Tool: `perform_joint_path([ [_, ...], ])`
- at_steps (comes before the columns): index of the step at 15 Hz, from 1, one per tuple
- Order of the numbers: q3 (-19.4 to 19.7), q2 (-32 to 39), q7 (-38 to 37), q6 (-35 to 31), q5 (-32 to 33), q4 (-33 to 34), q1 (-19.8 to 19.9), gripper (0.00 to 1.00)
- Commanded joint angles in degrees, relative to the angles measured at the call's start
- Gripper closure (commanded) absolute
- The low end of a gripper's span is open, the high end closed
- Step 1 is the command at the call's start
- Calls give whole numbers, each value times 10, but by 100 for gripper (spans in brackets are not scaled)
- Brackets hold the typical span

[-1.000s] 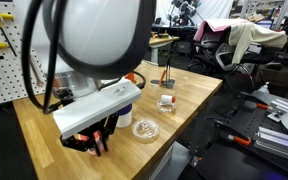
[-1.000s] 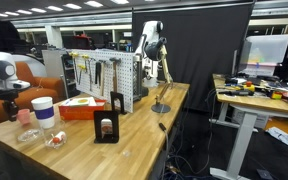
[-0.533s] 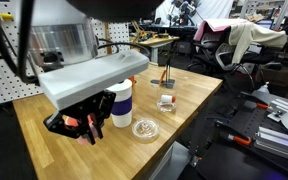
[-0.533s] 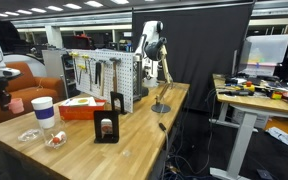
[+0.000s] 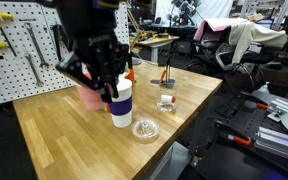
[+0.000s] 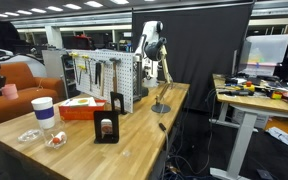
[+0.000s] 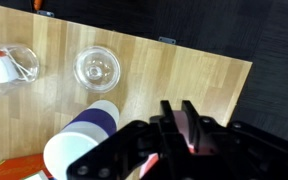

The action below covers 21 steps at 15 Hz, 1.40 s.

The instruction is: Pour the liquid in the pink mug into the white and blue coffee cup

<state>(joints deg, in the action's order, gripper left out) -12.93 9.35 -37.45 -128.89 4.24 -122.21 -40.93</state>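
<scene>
My gripper is shut on the pink mug and holds it in the air, just left of the top of the white and blue coffee cup. In the other exterior view the pink mug hangs at the far left, above and left of the tall cup. In the wrist view the mug shows pink between my black fingers, with the cup's white lid beside them at lower left. The mug's contents are hidden.
A small clear glass dish sits in front of the tall cup near the table's front edge. A small white and red object lies to its right. A black stand, an orange box and a pegboard stand further along the table.
My gripper has risen from table height with the pink mug in it and now hangs higher than the tall cup's top. The tall cup and the dish have not moved.
</scene>
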Motion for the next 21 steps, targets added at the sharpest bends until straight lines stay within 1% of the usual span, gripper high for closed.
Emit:
perform_joint_path([
  [1, -23, -76, 52, 70, -27, -45, 47, 96],
  [4, -27, -120, 77, 137, -26, -65, 84, 96],
  [6, -32, -134, 90, 171, -26, -72, 110, 96],
  [9, -42, -125, 123, 218, -31, -61, 144, 96],
  [11, -46, -108, 138, 237, -22, -48, 157, 96],
  [16, -53, -53, 176, 242, -21, -2, 167, 96],
  [17, -54, -75, 156, 217, -18, -31, 167, 85],
  [19, -54, -56, 160, 219, -17, -15, 165, 85],
  [21, -54, -53, 161, 223, -17, -11, 165, 85],
])
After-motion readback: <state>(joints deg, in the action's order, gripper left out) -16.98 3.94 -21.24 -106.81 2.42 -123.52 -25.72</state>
